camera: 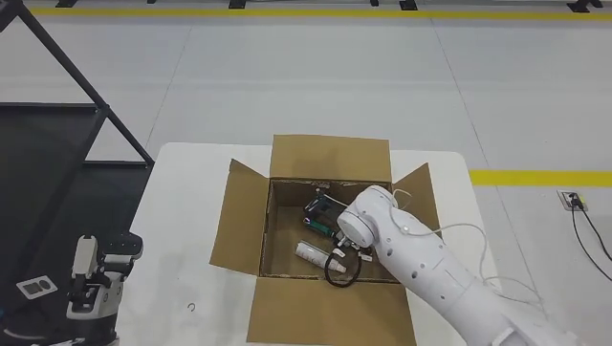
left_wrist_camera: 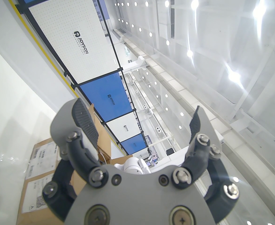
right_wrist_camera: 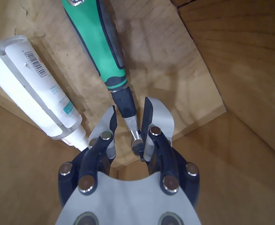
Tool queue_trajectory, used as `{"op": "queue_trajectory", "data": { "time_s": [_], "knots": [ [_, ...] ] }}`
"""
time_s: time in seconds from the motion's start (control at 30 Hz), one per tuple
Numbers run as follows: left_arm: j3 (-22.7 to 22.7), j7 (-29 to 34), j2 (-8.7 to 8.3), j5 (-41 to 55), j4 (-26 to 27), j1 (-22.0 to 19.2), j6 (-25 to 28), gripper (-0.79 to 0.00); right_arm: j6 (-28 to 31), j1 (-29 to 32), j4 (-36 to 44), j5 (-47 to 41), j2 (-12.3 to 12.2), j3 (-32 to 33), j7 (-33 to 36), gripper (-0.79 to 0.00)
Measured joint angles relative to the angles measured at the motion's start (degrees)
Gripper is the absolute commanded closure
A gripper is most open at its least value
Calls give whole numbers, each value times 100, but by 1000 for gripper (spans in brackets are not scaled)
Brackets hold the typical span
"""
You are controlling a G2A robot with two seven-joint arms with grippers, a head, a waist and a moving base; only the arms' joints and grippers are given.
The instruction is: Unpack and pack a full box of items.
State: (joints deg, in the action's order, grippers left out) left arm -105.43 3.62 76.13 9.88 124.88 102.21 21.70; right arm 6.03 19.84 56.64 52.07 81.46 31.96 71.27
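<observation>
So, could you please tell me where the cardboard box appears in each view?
Top view: cardboard box, centre, flaps open.
Left wrist view: its labelled outer wall, beyond the left pincer.
Right wrist view: its inner floor and walls, around the right pincer.
Shared landmark, top and right wrist views: white tube on its floor.

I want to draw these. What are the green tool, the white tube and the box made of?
The green tool has a matte green and grey grip, likely rubbery plastic; its shiny mirror-like ends look like chromed metal. The white tube is glossy with clear edges, probably plastic. The box is dull brown cardboard with ribbed lines showing.
</observation>
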Motion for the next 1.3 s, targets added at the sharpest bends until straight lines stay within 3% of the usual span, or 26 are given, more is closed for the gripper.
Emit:
{"op": "queue_trajectory", "data": {
  "time_s": [0.43, 0.53, 0.6, 0.87, 1.13, 1.3],
  "knots": [
    [0, 0, 0, 0, 0, 0, 0, -785, 193, -100, -469, 22, 214, -89, 5, -249],
    [0, 0, 0, 0, 0, 0, 0, -785, 244, -126, -581, 24, 268, -111, -10, -160],
    [0, 0, 0, 0, 0, 0, 0, -785, 277, -148, -677, 21, 305, -120, -26, 0],
    [0, 0, 0, 0, 0, 0, 0, -785, 325, -229, -836, 43, 390, -67, -99, 0],
    [0, 0, 0, 0, 0, 0, 0, -785, 551, -29, -180, 221, 183, 318, -249, 0],
    [0, 0, 0, 0, 0, 0, 0, -785, 573, 423, 896, 517, -97, 768, -204, 0]
  ]
}}
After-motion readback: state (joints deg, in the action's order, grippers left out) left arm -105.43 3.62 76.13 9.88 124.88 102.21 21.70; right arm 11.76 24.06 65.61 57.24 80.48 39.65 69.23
